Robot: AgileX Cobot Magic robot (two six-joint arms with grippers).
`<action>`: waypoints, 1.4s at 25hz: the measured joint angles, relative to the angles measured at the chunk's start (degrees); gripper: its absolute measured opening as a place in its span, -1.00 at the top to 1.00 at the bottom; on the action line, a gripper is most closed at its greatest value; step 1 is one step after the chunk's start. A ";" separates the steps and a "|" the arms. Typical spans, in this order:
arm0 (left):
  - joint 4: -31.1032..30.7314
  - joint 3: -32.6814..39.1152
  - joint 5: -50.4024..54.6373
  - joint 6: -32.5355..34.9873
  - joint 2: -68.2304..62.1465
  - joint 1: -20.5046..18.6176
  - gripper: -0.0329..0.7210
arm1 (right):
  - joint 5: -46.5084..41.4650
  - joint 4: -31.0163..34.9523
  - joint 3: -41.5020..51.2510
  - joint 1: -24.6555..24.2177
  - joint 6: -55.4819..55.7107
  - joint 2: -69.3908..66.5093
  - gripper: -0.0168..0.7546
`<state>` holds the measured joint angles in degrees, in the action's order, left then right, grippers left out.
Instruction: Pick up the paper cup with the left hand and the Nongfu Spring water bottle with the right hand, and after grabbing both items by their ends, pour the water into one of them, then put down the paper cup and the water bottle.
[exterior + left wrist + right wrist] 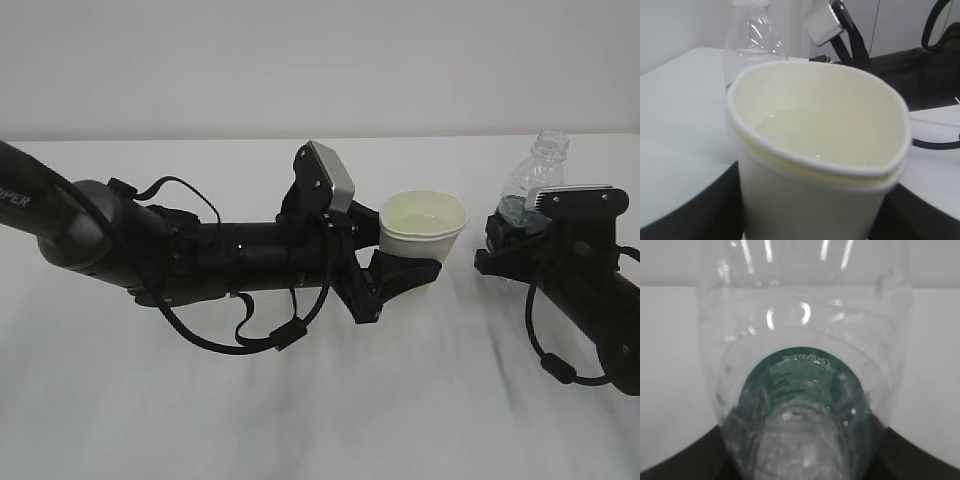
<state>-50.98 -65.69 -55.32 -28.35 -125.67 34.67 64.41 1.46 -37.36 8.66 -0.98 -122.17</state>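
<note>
My left gripper [412, 264] is shut on the lower part of the paper cup [425, 232], which stands upright with its mouth up. Clear water [810, 135] lies in the bottom of the cup [815, 200], and a black finger [685, 212] shows on each side of its wall. To the right, the Nongfu Spring water bottle [536, 172] is upright and capless, with my right gripper [508, 238] shut around its green-labelled lower body. Seen through the right wrist view, the bottle [805, 340] fills the frame between the jaws. Cup and bottle stand apart.
Both arms lie low over a white table [300, 420] with a pale wall behind. Black cables [240, 340] loop under the left arm, and another cable [548, 350] hangs from the right arm.
</note>
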 joint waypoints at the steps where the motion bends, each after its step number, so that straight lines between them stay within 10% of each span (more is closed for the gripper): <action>1: 0.00 0.00 -0.15 0.00 0.00 0.00 -0.31 | 0.00 0.00 0.00 0.00 0.00 0.00 -0.02; 21: 0.00 0.00 -0.73 0.00 0.00 0.00 -0.31 | 0.27 0.00 1.67 0.00 0.08 0.00 -0.02; 35: 0.00 0.00 -0.73 0.00 0.00 0.00 -0.31 | 0.63 -0.11 1.72 0.00 0.12 0.00 -0.55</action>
<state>-50.98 -65.69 -56.04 -28.35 -125.67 34.67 65.04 1.36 -35.63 8.66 -0.87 -122.17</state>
